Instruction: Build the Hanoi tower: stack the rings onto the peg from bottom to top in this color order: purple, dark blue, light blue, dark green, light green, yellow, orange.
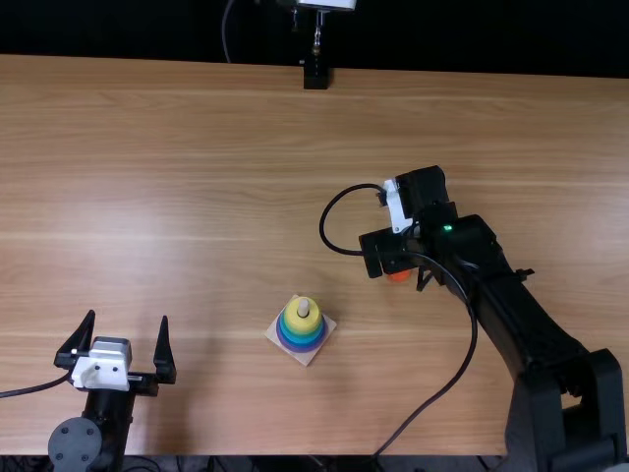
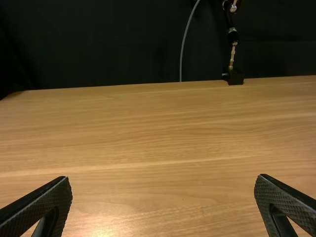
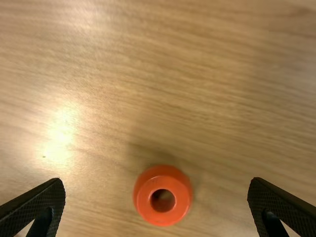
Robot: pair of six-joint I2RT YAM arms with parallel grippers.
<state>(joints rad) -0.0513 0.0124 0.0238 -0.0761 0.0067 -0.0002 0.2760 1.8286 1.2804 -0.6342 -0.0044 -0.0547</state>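
Light brown wood with long streaks of grain makes up the counter, its far edge running below a black backdrop at twelve o'clock in the top view. A metal stand on a black foot rises there, and a thin grey cable hangs at eleven o'clock. Pale sheen lies on the wood in both wrist views, with a small dark speck beside the glare in the right one. Toward six o'clock sits a pale square board with its peg upright, carrying a yellow ring above green-blue and blue bands, a purple ring lowest. Out at eight o'clock, the left gripper has its fingers spread, nothing between them. The right arm slants in from four o'clock, a black cord looping from it; the right gripper points down at the wood, its fingers released and wide apart. The orange ring lies flat on the counter toward four o'clock, hole upward, between those fingers and touching neither.
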